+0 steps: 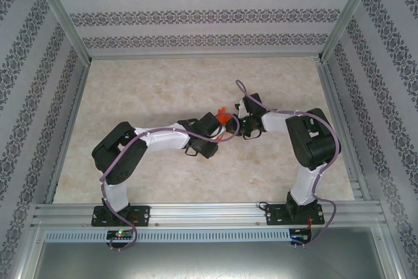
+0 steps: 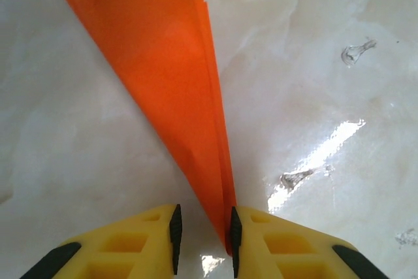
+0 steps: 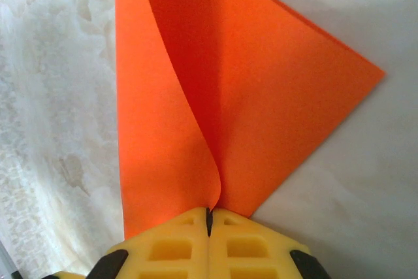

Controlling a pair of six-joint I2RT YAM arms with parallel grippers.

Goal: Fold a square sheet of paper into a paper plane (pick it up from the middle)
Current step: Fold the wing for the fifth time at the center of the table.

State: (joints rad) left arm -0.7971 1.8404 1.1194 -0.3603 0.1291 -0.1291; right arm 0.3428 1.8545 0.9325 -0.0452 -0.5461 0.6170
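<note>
The bright orange-red sheet of paper is folded into layers and rests between my two grippers on the table's middle. In the right wrist view the sheet of paper spreads as a wide triangle with one curled flap, and my right gripper is shut on its lower edge. In the left wrist view the sheet of paper narrows to a point between the jaws of my left gripper. Those jaws stand apart. The paper's tip lies against the right pad only, with a gap to the left pad.
The marble-patterned table lies inside an aluminium frame with patterned walls on three sides. Both arms reach inward and meet near the centre, my left gripper close to my right gripper. A few small marks and glare spots show on the tabletop.
</note>
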